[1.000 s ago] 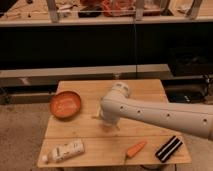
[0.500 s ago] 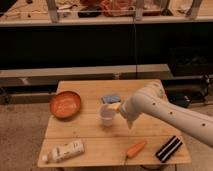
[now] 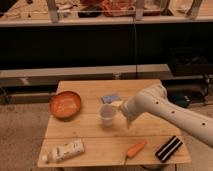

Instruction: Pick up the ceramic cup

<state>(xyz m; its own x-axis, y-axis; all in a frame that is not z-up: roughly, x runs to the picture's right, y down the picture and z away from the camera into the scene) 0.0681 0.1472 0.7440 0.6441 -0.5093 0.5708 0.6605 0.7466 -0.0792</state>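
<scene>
Gripper (image 3: 121, 116) (fingers hidden) beside ceramic cup (image 3: 107, 114); arm (image 3: 170, 113) cropped right.

Pale ceramic cup (image 3: 107, 114) upright beside tool (image 3: 121, 116)

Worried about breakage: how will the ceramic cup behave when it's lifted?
The ceramic cup looks rigid and probably brittle, so a drop could chip it. Small and handleless, it seems light. Its smooth tapered wall may slip in the hand beside it. Standing upright, it should not roll.
</scene>
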